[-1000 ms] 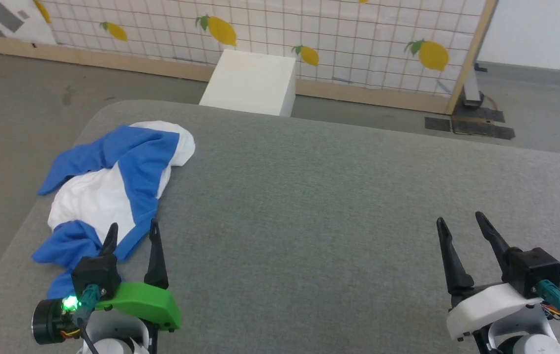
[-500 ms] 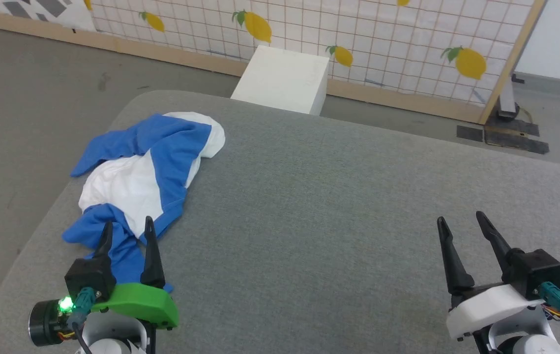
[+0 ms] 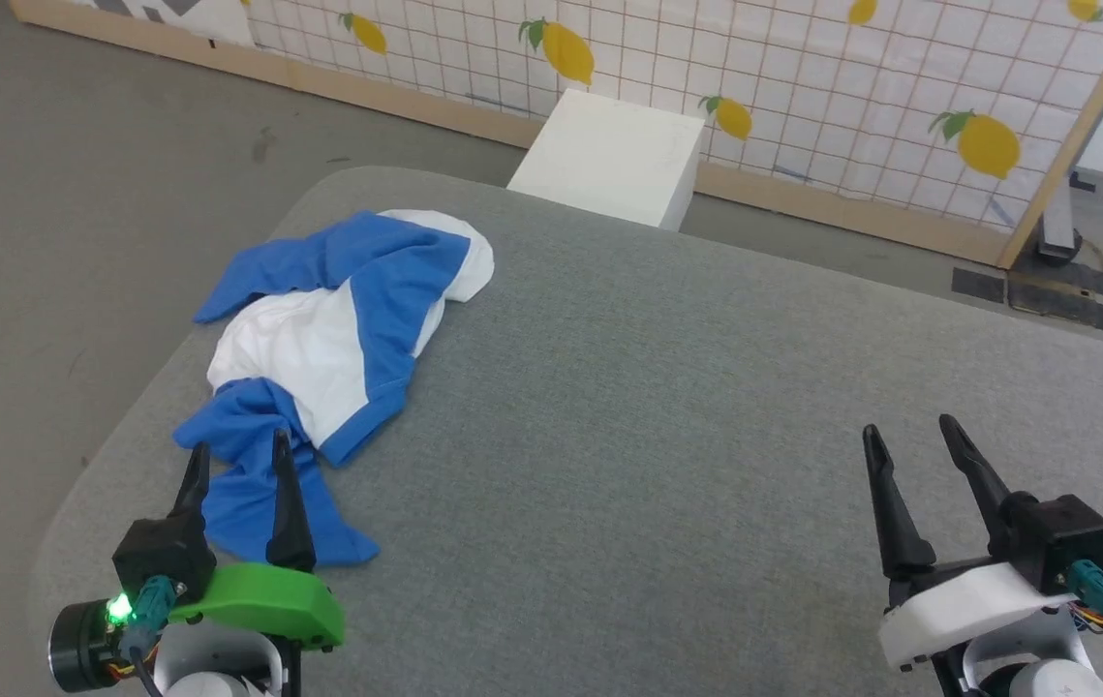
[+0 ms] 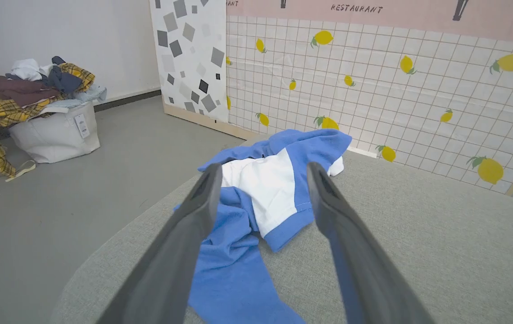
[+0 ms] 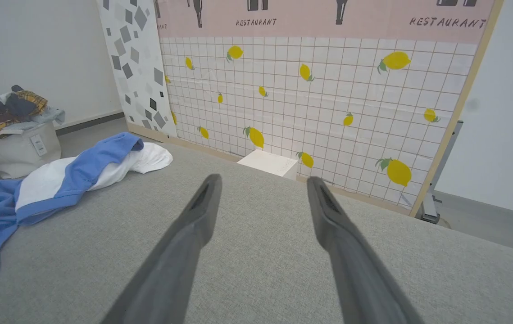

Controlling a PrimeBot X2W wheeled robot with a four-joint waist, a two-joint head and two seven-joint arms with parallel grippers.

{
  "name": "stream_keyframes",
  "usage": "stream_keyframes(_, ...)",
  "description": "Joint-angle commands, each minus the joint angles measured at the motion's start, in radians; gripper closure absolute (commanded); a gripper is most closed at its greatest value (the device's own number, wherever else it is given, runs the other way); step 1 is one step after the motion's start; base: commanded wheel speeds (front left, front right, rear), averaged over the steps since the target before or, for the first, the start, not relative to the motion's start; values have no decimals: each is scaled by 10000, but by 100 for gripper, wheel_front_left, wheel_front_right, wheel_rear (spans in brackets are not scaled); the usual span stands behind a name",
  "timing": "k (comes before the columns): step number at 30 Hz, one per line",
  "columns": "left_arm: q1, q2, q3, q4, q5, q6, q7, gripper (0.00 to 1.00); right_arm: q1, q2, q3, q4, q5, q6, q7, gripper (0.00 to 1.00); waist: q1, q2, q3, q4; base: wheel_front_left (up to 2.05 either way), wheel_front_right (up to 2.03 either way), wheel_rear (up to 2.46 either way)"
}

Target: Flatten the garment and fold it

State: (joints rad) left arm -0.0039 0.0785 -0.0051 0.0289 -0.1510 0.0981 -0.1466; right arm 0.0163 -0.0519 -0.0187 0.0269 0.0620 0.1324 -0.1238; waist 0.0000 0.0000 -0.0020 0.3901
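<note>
In your head view, the soft white T-shirt with royal-blue sleeves and shoulder panels (image 3: 319,358) lies crumpled toward ten o'clock on the grey fabric-covered table with rounded corners (image 3: 658,436); one blue sleeve reaches out to ten o'clock over the table's left edge, a white fold bulges toward twelve, and another blue sleeve trails down toward seven o'clock.

Your left gripper (image 3: 237,443), with its green shell, sits at seven o'clock, its two long dark fingers spread apart and holding nothing; the tips point to twelve and stand over the near blue sleeve; you cannot tell from here whether they touch the cloth. In the left wrist view the same gripper (image 4: 264,167) frames the T-shirt (image 4: 265,193) between its parted fingers, the blue sleeve running down toward six o'clock.

Your right gripper (image 3: 907,426), white-shelled, is at five o'clock, well apart from the shirt, fingers likewise spread and empty above bare table; its wrist view shows the gripper (image 5: 263,179) open, with the T-shirt (image 5: 40,180) off at nine o'clock.

Beyond the table at twelve o'clock stand a white box (image 3: 614,160) and a lemon-print grid screen (image 3: 803,87); the left wrist view shows a white laundry bag (image 4: 53,132) heaped with clothes at ten o'clock.
</note>
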Motion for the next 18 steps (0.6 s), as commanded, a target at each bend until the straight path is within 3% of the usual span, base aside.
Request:
stream_keyframes(1,128,88,13,39,-84,80,-106,0,-212,9,-2,44,78,-10,-111,0,0,0,-6,114,0,0,0)
stream_keyframes(18,154,188,-38,142,-443,354,-457,0,-276,12,-37,154,191,-12,-433,0,0,0,17,930,0,0,0)
